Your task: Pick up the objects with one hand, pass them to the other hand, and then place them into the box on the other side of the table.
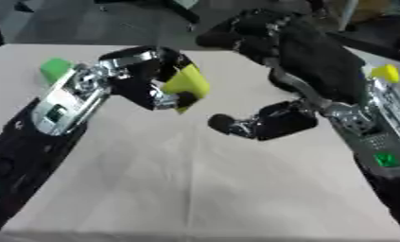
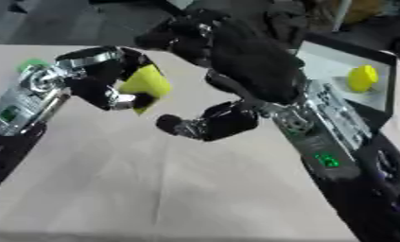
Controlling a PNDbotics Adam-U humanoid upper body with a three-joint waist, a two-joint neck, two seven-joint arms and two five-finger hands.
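Handoff was basically lined up: left hand point(image 2: 103, 87) was curled around the flat yellow-green foam-looking block point(image 2: 146, 85), held above the cloth-covered table point(image 1: 195, 179), with the open right hand point(image 2: 228, 71) just right of the block, closest.

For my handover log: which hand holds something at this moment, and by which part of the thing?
The left hand holds the yellow block, fingers curled round its left side. The right hand is open and holds nothing.
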